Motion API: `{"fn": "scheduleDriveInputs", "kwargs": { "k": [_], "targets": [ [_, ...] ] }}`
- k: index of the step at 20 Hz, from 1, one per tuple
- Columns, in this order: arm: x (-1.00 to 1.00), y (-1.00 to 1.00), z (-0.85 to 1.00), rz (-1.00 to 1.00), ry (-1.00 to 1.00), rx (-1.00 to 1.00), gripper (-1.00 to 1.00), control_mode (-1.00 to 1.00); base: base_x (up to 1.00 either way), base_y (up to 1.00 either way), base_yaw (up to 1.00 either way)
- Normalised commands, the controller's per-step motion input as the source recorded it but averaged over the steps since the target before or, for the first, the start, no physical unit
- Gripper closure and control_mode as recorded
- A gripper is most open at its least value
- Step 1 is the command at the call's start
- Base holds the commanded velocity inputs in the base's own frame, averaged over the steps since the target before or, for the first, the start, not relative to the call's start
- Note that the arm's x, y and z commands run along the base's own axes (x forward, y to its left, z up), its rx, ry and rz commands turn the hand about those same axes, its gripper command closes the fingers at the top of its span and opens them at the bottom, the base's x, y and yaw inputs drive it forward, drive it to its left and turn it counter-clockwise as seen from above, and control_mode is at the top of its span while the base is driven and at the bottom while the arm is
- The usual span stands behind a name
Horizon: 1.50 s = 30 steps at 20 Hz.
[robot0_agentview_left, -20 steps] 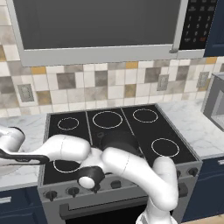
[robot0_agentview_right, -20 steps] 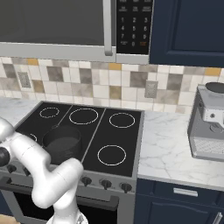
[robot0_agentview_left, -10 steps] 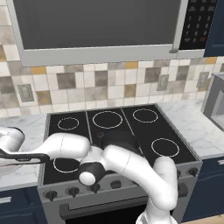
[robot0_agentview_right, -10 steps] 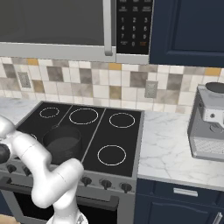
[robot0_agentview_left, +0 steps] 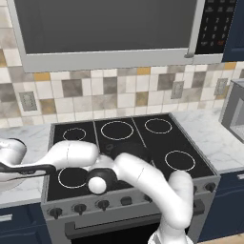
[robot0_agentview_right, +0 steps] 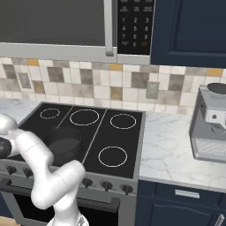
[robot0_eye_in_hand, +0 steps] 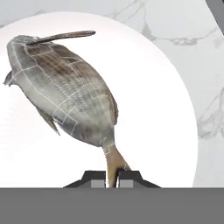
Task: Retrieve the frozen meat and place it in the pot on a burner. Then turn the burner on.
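Two finger tips of my gripper point(robot0_eye_in_hand: 112, 177) are pinched tight on the tail of the frozen meat point(robot0_eye_in_hand: 65, 87), right at the bottom of the hand view. The silvery-grey fish lies on the round white plate point(robot0_eye_in_hand: 170, 109), its body angling up and away from my fingers, head toward the far rim. Marble counter point(robot0_eye_in_hand: 183, 26) shows beyond the plate's edge.

From the left base view, my arm point(robot0_agentview_left: 143, 176) rises at the lower right, bends over the front of the stove point(robot0_agentview_left: 128, 143), and stretches out long and low to the left, the forearm crossing the front left burner and the wrist reaching out over the counter left of the stove, at the frame's edge. In the right base view the same arm climbs from the lower left and folds away toward the left edge.

Meanwhile the pot point(robot0_agentview_right: 64, 141) sits dark and round on the stove's front middle area, just behind my elbow, well apart from the fish. Microwave point(robot0_agentview_right: 66, 22) hangs above the stove.
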Motion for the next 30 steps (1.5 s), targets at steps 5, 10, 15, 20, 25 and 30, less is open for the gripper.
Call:
{"fn": "scheduleDriveInputs", "kwargs": {
  "k": [5, 10, 15, 20, 25, 30],
  "targets": [
    [-0.23, 0.00, 0.38, 0.00, -0.12, 0.00, 1.00, -1.00, 0.00, 0.00, 0.00],
    [-0.18, -0.10, 0.74, -0.05, -0.08, 0.00, 1.00, -1.00, 0.00, 0.00, 0.00],
    [-0.32, -0.44, 0.65, -0.21, 0.00, 0.00, 1.00, -1.00, 0.00, 0.00, 0.00],
    [-0.65, -0.79, 0.62, -0.25, 0.00, 0.00, 1.00, -1.00, 0.00, 0.00, 0.00],
    [-0.58, -0.98, 0.57, -0.26, 0.00, 0.00, 1.00, -1.00, 0.00, 0.00, 0.00],
    [-0.24, -1.00, 0.24, -0.16, 0.00, 0.00, 1.00, -1.00, 0.00, 0.00, 0.00]
  ]
}}
